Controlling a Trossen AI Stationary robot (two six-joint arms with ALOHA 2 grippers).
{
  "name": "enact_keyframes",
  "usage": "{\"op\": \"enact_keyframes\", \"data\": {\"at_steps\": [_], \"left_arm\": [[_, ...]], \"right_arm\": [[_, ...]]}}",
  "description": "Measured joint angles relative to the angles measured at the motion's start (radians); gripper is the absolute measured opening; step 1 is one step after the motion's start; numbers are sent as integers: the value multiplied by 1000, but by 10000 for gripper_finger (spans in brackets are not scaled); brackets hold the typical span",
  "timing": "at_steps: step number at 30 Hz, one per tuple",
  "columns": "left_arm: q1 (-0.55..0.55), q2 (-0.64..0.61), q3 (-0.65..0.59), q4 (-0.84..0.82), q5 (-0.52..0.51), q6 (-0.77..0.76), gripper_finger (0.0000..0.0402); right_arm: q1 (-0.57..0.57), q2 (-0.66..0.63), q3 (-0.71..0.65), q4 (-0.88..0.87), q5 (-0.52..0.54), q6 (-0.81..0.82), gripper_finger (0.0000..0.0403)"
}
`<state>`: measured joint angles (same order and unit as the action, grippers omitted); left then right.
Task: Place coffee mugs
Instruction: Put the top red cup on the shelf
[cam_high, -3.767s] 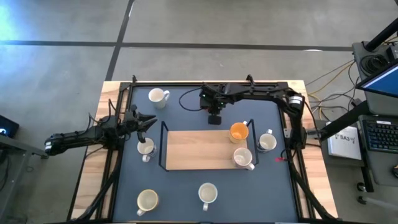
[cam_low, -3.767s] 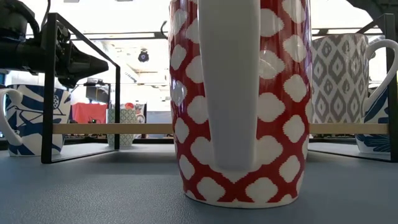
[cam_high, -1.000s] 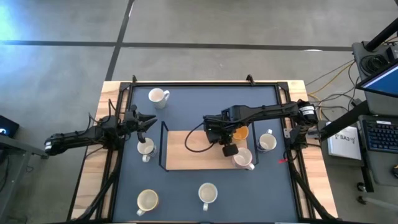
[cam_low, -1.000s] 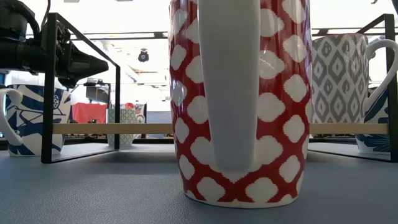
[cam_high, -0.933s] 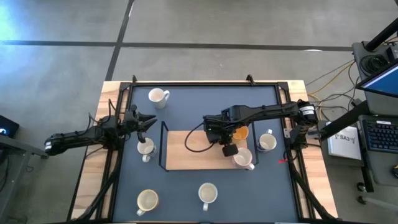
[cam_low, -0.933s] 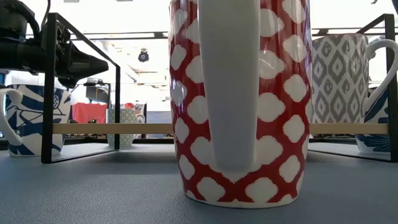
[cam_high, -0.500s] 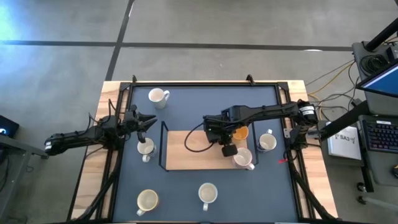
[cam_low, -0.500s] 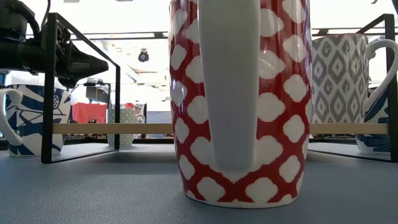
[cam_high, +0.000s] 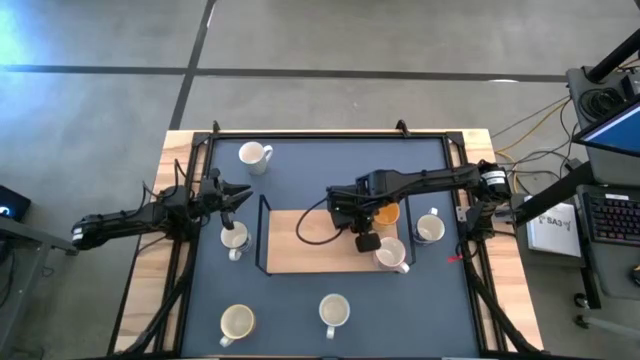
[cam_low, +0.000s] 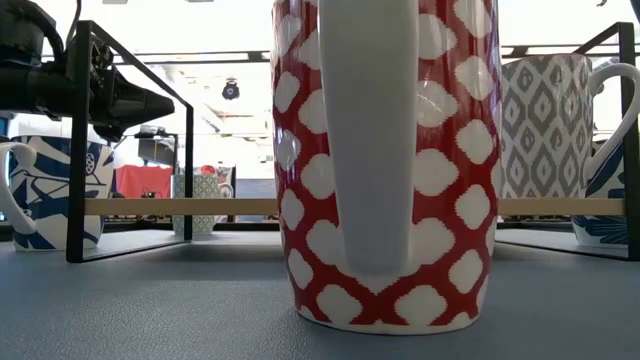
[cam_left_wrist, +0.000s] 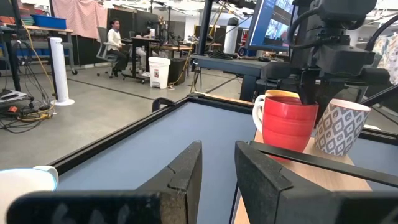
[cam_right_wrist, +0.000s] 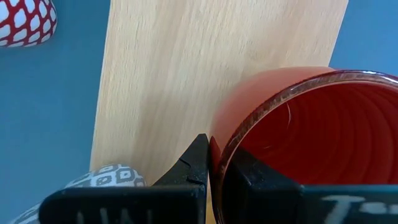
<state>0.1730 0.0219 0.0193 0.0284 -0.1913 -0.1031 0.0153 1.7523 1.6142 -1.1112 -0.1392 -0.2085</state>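
Observation:
A red mug (cam_left_wrist: 286, 121) stands upright over the raised wooden board (cam_high: 290, 250), with my right gripper (cam_right_wrist: 214, 158) shut on its rim. My right arm hides this mug in the high view. Beside it on the board are an orange mug (cam_high: 385, 211) and a grey-patterned mug (cam_left_wrist: 339, 127). My left gripper (cam_high: 238, 195) waits open at the table's left side, level, pointing toward the board and touching nothing. Other mugs stand on the blue mat around the board, such as a white one (cam_high: 254, 154) at the far left. My right gripper has the red mug's rim (cam_right_wrist: 219, 146) pinched, one finger inside the mug and one outside against its wall. The fingers come from above, slanting steeply down. The mug is upright at board level; its base rests on the board.
Mugs on the mat: one near my left gripper (cam_high: 235, 237), two by the near edge (cam_high: 237, 321) (cam_high: 333, 310), one right of the board (cam_high: 430, 227). The red-and-white mug (cam_low: 385, 160) fills the low view. A black frame (cam_high: 330, 135) borders the table.

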Motion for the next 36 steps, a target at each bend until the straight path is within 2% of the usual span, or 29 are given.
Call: {"op": "enact_keyframes", "data": {"at_steps": [13,36], "left_arm": [[0,0,0,0,0,0,78],[0,0,0,0,0,0,78]], "right_arm": [[0,0,0,2,1,0,51],[0,-12,0,-21,11,7,54]]}}
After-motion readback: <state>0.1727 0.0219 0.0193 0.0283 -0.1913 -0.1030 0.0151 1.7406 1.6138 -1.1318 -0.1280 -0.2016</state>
